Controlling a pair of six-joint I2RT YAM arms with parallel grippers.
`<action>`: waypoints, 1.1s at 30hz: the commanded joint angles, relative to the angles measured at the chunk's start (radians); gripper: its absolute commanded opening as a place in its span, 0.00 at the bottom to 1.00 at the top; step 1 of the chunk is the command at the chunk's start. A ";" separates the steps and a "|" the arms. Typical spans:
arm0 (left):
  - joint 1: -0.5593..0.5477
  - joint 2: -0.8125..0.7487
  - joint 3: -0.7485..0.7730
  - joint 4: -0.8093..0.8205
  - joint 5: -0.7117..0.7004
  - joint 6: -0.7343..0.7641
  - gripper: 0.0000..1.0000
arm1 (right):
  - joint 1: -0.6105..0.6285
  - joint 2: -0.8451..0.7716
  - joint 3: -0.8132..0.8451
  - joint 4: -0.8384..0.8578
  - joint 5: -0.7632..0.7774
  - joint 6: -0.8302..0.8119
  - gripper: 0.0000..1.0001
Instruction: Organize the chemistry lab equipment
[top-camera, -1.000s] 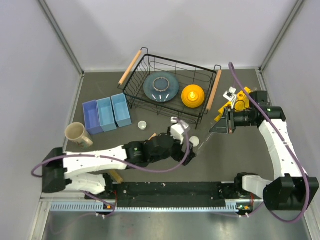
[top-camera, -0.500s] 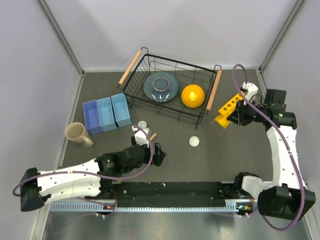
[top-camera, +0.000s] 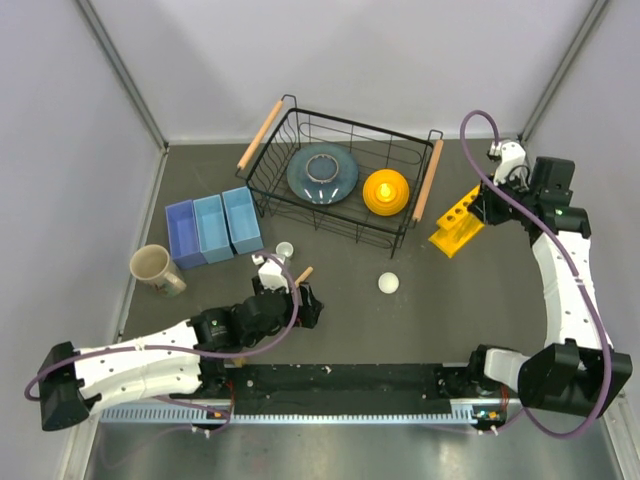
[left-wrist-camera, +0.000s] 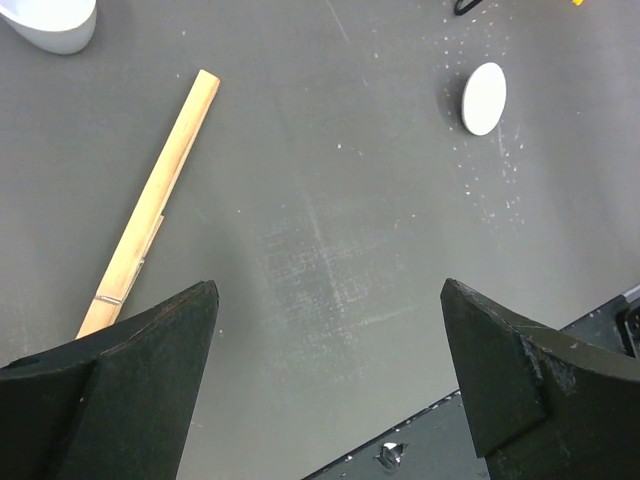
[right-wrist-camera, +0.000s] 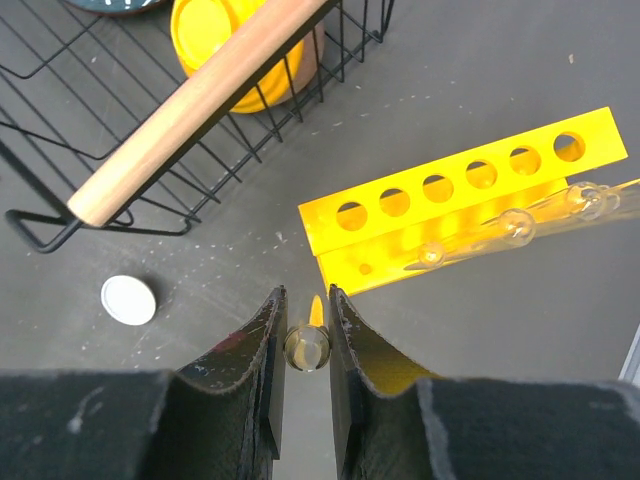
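Over at the far right, the right fingers (right-wrist-camera: 268, 345) pinch a thin clear tube (right-wrist-camera: 306, 348) beside the yellow plastic holed rack (right-wrist-camera: 460, 195); near left, the left fingers (left-wrist-camera: 170, 340) spread wide by the short wooden stick (left-wrist-camera: 150, 205).

Robot lab cell — white walls (top-camera: 350, 60), dark tabletop (top-camera: 470, 310), arm-mount rail (top-camera: 340, 380) at edge.

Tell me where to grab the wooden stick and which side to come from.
Grip the stick around mid-length, coming straight down from above. It lies flat on the table, long and thin, so the open left gripper would probably do best with its jaws turned across the narrow width. Along its visible length there is bare table on both sides.
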 joint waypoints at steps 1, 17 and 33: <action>0.012 0.031 0.018 0.010 -0.008 -0.018 0.99 | -0.009 0.023 0.053 0.081 0.045 -0.001 0.13; 0.029 0.026 0.009 0.012 0.006 -0.025 0.99 | -0.009 0.101 0.059 0.138 0.085 -0.008 0.13; 0.036 0.026 0.009 0.013 0.015 -0.025 0.99 | 0.000 0.129 0.075 0.148 0.085 -0.002 0.14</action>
